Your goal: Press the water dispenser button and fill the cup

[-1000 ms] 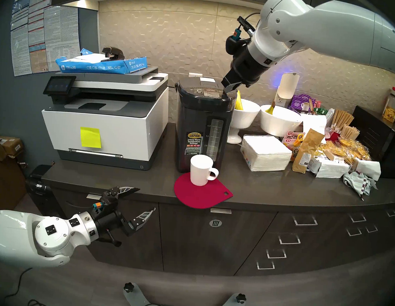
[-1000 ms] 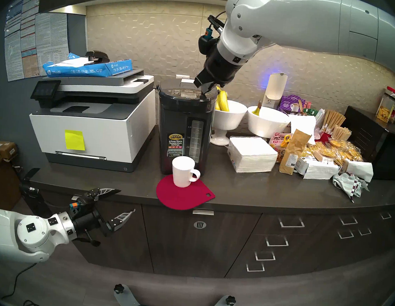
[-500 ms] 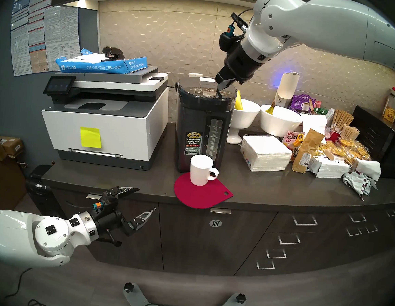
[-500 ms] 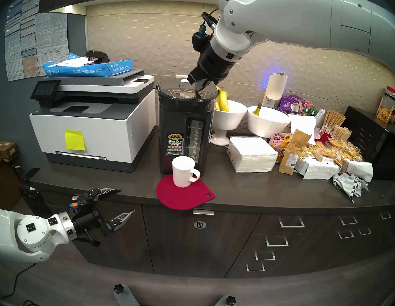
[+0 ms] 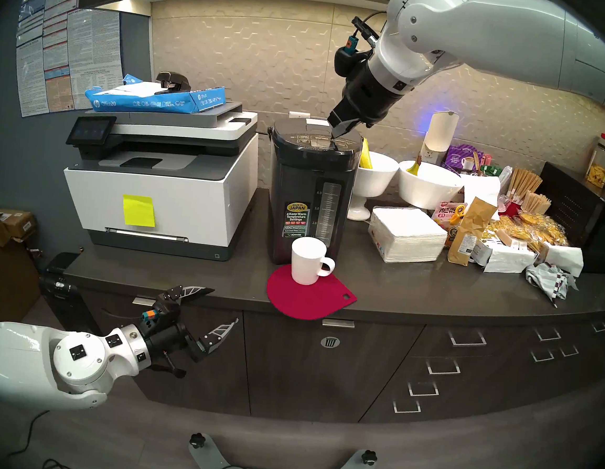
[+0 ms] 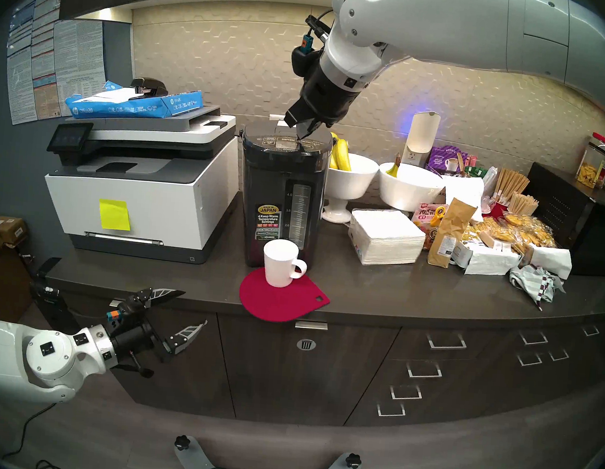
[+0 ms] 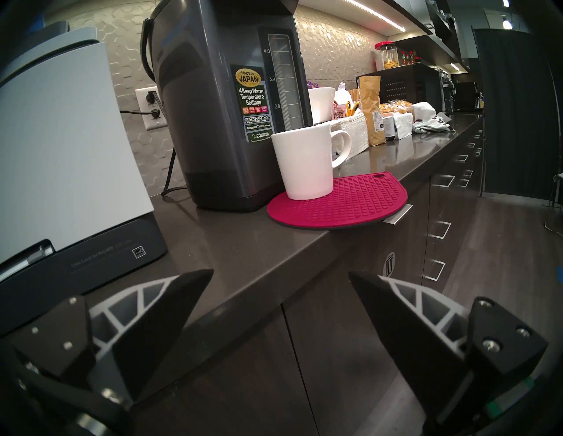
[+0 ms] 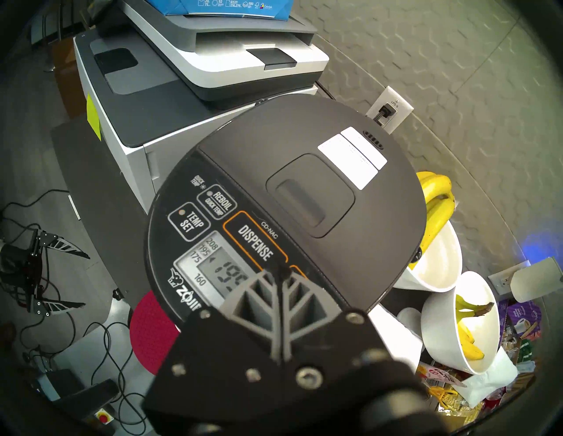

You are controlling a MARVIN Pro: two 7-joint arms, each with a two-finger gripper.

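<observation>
Ahead of the spread fingers of the left gripper (image 7: 280, 275) the countertop (image 7: 237, 243) lies bare up to the red mat (image 7: 350, 204), cup (image 7: 304, 164) and water dispenser (image 7: 222, 100), with the printer (image 7: 61, 152) close beside one finger.

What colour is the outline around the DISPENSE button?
Orange, around the dark DISPENSE button; the right wrist view shows it best.

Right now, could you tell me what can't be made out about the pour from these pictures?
- Contact: in the right wrist view the shut right gripper covers the end of the button; touching or not is unclear.
- Cup contents: the left wrist view sits below the rim.
- Spout: the dispenser overhang hides it in the head views.
</observation>
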